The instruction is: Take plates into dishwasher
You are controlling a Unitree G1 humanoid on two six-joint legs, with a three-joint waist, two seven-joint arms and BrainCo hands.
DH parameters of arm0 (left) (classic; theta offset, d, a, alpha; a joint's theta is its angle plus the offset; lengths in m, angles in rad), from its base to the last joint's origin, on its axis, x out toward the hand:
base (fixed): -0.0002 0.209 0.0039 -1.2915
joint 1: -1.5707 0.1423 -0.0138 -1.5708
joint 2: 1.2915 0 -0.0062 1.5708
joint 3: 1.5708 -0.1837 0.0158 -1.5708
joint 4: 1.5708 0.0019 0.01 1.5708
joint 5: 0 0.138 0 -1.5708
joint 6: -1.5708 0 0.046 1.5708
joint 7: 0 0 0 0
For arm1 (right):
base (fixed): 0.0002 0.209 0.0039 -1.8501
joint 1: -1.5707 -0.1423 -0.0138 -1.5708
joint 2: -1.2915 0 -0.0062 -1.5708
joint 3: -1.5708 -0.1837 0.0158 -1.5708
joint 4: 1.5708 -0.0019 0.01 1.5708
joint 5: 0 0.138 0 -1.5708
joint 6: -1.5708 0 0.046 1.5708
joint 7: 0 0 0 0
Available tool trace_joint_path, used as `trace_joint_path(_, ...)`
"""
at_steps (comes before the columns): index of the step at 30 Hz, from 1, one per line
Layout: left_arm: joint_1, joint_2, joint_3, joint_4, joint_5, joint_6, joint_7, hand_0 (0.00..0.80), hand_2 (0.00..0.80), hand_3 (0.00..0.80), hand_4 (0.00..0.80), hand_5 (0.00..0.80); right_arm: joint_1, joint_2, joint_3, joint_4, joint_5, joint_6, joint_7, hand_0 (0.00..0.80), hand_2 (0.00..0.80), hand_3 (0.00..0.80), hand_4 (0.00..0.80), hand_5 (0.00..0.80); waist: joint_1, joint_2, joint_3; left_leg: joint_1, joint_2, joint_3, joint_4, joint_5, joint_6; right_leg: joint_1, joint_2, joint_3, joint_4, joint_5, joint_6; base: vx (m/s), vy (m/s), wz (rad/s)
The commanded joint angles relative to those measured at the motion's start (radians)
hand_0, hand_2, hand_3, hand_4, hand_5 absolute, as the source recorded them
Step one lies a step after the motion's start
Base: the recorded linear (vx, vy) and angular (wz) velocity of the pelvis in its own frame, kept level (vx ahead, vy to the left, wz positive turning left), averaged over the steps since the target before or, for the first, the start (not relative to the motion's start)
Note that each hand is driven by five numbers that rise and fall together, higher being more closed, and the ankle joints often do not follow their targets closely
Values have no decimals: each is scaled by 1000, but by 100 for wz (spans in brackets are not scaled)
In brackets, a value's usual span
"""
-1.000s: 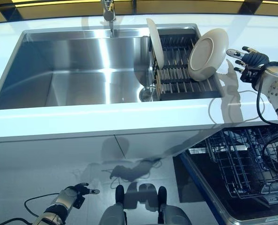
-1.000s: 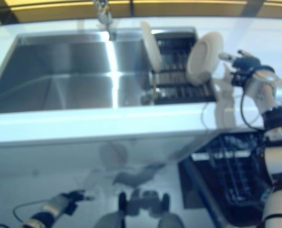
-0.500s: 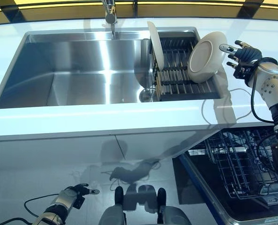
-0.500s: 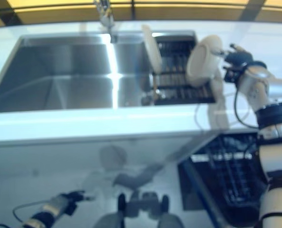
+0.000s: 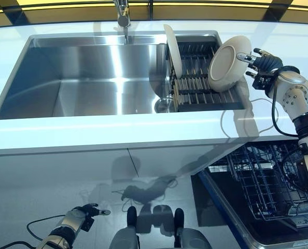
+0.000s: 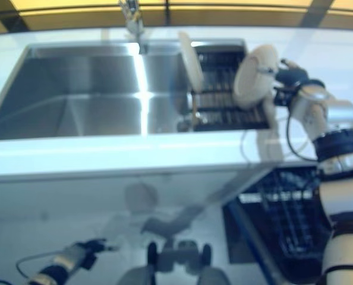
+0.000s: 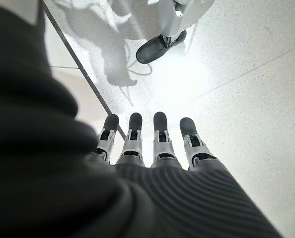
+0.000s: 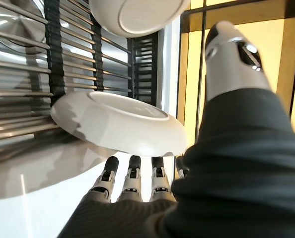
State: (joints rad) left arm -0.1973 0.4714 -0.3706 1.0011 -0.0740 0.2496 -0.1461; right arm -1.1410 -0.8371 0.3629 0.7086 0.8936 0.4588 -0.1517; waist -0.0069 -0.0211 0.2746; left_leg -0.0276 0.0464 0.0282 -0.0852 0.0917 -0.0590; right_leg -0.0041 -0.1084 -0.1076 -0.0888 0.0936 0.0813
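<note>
Leaning plate [image 5: 229, 61] rim, open right hand [image 5: 262, 65] just beside

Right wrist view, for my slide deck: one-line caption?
Open right hand reaches under the tilted plate leaning on the drying rack, not yet grasping it.

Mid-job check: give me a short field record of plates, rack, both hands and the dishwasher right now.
plates: two in the drying rack; upright plate at the sink side, tilted plate at the right end
right hand: open, fingers at the tilted plate's rim, not gripping
left hand: open, low near the floor, idle
dishwasher basket: pulled out, no plates visible
</note>
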Motion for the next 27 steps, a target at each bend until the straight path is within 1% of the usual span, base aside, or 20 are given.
trace_joint_path(1,-48,0,-51,52,-18,0,15,0,0,0,0,0,-125,-43,48,1,-3,-47,-17,0,0,0,0,0,32,-4,-33,29,-1,7,-2,-59,-19,-13,-20,12,2,-1,47,0,0,0)
trace_joint_path(8,-51,-1,-52,52,-20,0,16,0,0,0,0,0,-127,-49,48,4,-2,-48,-10,0,0,0,0,0,29,-4,-27,30,-1,9,-2,-61,-17,-13,-20,14,2,-1,46,0,0,0)
trace_joint_path(18,-61,-8,-54,51,-36,17,20,0,0,0,0,0,-138,-44,49,9,7,-32,-18,0,0,0,0,0,30,-2,-20,30,-3,7,-2,-61,-16,-12,-21,16,2,-1,43,21,7,0)
trace_joint_path(27,-72,-3,-55,50,-35,18,15,0,0,0,0,0,-127,-41,45,10,16,-41,-21,0,0,0,0,0,32,-6,-5,27,-2,6,-2,-60,-13,-16,-21,14,3,1,42,0,0,0)
